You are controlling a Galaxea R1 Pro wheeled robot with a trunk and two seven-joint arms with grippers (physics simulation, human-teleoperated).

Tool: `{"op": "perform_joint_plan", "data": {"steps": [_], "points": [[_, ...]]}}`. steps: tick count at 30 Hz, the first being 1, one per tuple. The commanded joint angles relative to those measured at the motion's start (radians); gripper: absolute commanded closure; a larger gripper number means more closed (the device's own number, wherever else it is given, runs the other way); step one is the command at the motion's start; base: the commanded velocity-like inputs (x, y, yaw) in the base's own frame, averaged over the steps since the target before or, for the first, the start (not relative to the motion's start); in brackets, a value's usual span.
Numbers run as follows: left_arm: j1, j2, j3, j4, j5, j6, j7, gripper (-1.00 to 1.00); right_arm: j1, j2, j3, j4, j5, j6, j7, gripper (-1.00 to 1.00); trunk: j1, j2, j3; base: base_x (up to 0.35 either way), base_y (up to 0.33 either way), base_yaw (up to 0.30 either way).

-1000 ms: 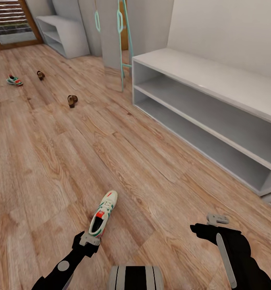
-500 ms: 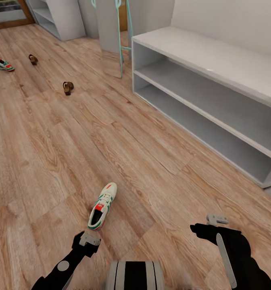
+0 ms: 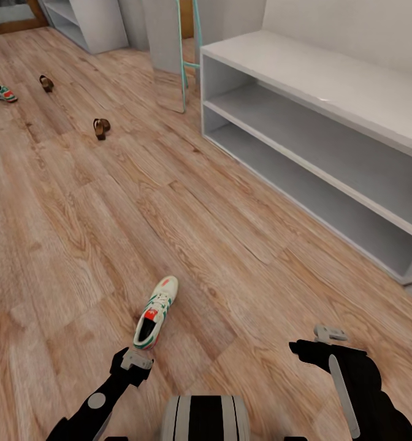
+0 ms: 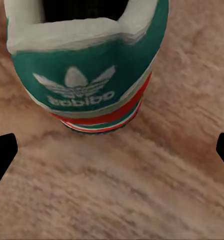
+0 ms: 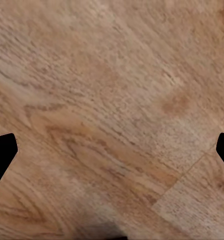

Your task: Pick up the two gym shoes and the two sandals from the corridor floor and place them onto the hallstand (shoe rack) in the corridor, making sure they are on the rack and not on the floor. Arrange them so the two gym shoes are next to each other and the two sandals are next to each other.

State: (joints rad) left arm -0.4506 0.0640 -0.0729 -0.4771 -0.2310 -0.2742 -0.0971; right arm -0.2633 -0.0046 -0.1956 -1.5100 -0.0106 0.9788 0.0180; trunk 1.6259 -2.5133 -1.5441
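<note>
Near gym shoe (image 3: 156, 312) lies heel-first just beyond the left gripper (image 3: 131, 362) — long axis running away, jaws spread wide, empty.

Near shoe (image 3: 156, 312): white, teal-green stripes, orange-red toe and tongue patches, dark inside; heel (image 4: 87, 75) teal with white trefoil logo, red-white sole bands. Far shoe (image 3: 2, 92) at 10 o'clock: same colours. Sandals (image 3: 100, 128) (image 3: 46, 82): dark brown. Floor (image 3: 95, 233): light-brown wood grain. Rack (image 3: 328, 141): white, grey-shaded shelves. Frame (image 3: 190, 37) at 12: turquoise. Arms black.
</note>
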Motion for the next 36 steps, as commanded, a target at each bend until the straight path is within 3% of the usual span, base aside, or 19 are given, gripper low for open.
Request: {"op": "perform_joint_plan", "data": {"steps": [1,7,36], "points": [[0.000,0.001,-0.002,0.000,-0.007,-0.003,0.002,-1.00,0.000,0.000,-0.001,-0.001,-0.001,0.004,0.002,-1.00,0.000,0.000,-0.001,0.228,0.086,0.000],[0.000,0.001,-0.002,0.000,-0.006,-0.003,0.002,-1.00,0.000,0.000,-0.001,-0.001,-0.001,0.004,0.002,-1.00,0.000,0.000,-0.001,0.186,0.077,0.000],[0.000,0.000,-0.002,0.000,-0.005,-0.004,0.002,-1.00,-0.001,0.000,-0.001,-0.001,-0.001,0.004,0.002,-1.00,0.001,0.000,-0.004,0.027,0.012,0.000]]}}
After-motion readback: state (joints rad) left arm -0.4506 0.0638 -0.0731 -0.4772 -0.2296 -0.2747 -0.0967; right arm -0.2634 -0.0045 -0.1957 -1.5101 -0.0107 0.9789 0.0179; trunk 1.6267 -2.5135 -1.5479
